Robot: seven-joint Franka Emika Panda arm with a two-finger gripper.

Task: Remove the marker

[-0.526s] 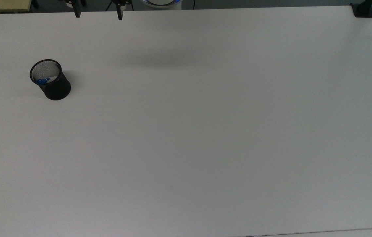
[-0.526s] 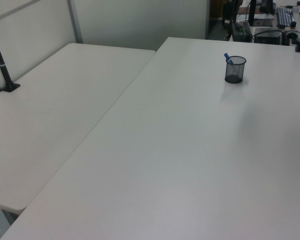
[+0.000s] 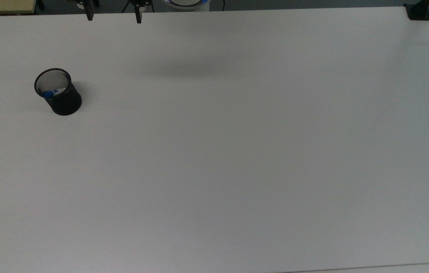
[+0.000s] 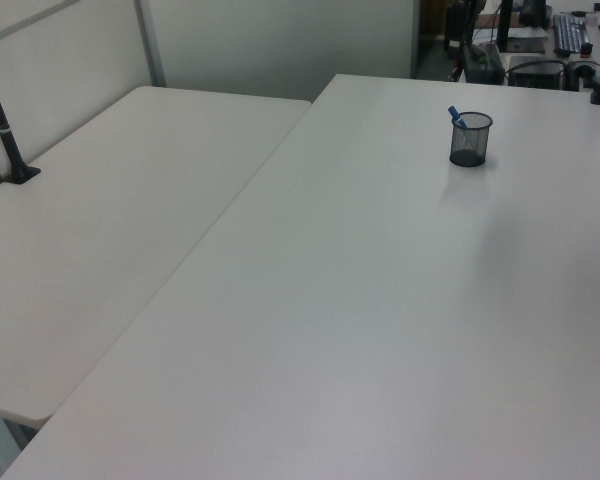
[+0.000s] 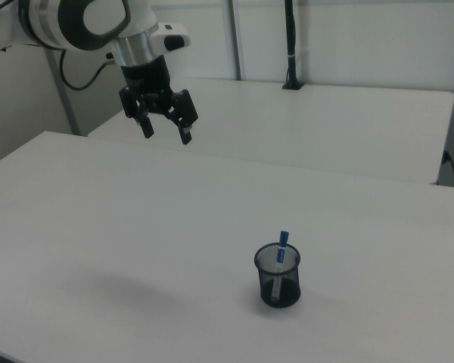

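Standing in a black mesh cup (image 5: 278, 275), the marker (image 5: 282, 246) leans against the rim with its blue cap poking out above it; in the top view the cap (image 3: 48, 93) lies against the cup's (image 3: 58, 92) near-left wall, and in the left view it tilts toward the left view's left from the cup (image 4: 470, 139). This cup sits upright on a white table (image 5: 136, 227), near the top view's left edge and toward the far right in the left view. High above the table and well apart from the cup hangs the gripper (image 5: 166, 131), toward the right view's upper left, its two black fingers (image 5: 186, 134) spread apart with nothing between them. At the top view's upper edge the two fingertips (image 3: 89, 16) show, wide apart. Below, a soft shadow (image 3: 187, 68) falls on the table. Beyond the table in the right view stands a second white table (image 5: 348, 128) with a black post (image 5: 290, 45) on it
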